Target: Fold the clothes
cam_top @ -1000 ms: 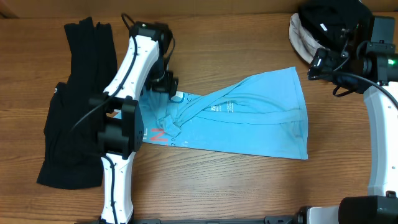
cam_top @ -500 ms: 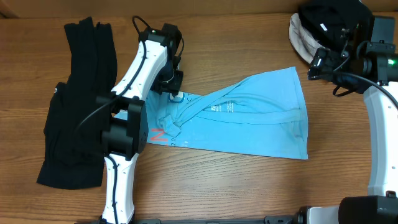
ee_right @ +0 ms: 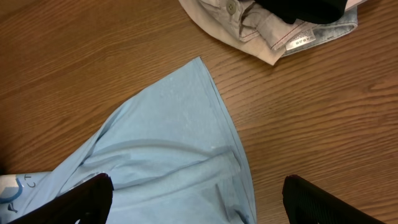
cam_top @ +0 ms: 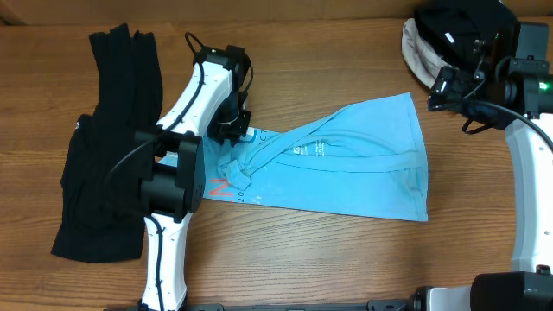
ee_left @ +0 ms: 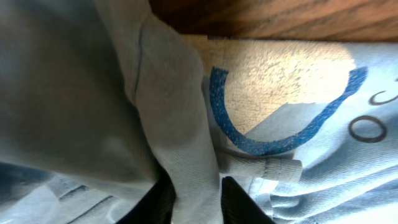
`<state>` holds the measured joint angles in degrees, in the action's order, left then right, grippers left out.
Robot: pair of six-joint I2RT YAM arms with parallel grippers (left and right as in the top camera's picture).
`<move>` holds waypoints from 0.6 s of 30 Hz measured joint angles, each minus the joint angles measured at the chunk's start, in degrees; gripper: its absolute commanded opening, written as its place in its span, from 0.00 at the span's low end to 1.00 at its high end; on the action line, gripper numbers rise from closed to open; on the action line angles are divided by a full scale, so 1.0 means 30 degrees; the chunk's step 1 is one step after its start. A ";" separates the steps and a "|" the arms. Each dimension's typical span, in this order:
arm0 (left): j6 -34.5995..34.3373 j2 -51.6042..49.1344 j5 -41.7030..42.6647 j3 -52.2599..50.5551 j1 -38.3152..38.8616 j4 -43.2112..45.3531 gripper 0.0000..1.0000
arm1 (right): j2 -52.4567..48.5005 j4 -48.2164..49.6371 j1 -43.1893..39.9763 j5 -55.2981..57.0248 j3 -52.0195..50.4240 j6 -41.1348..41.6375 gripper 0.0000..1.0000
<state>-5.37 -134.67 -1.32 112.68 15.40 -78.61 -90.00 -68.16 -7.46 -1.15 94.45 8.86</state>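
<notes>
We start with the wooden table [cam_top: 346,259], and the light-blue T-shirt [cam_top: 363,147] lies across its middle, not flat but twisted. A long ridge of cloth runs from the bunched left end toward the smoother right hem. We judge it light, soft and limp: it will sag and drag instead of holding a crease, and the twist probably needs shaking out before any fold. The best holds look like the two right-hand corners and the collar end, pinched at the edge so that only one layer comes up. A heap of black garments [cam_top: 104,155] lies along the left side, just beside the shirt's bunched end, and could catch a sleeve swung that way. In the far right corner are a beige garment [ee_right: 249,28] and a black garment [cam_top: 454,26], near the shirt's upper corner but apart from it. The left gripper [ee_left: 196,202] is down at the bunched upper-left end, its jaws pinched together on a fold of the blue cloth, as its wrist view shows. The right gripper [ee_right: 205,196] hangs above the far corner with jaws wide apart and nothing between them. Smallest, the red letter mark [cam_top: 218,187] lies beside the left arm.
</notes>
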 measured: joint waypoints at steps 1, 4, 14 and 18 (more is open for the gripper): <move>0.0000 0.0000 0.0007 -0.0022 0.0000 0.0007 0.27 | 0.0000 0.0000 0.0000 0.0015 0.0000 0.0007 0.91; 0.0000 0.0000 0.0007 -0.0058 0.0007 0.0299 0.31 | 0.0000 0.0022 0.0000 0.0007 0.0000 0.0007 0.91; 0.0437 0.0000 0.0525 -0.0058 0.0962 0.1698 0.49 | 0.0000 0.0022 0.0000 0.0007 0.0000 0.0007 0.91; 0.0678 0.0000 0.0663 -0.0058 0.1508 0.2011 0.53 | 0.0000 0.0029 0.0000 0.0007 0.0000 0.0007 0.91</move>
<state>-3.33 -134.67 0.67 112.51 19.92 -72.58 -90.00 -68.07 -7.46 -1.13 94.45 8.88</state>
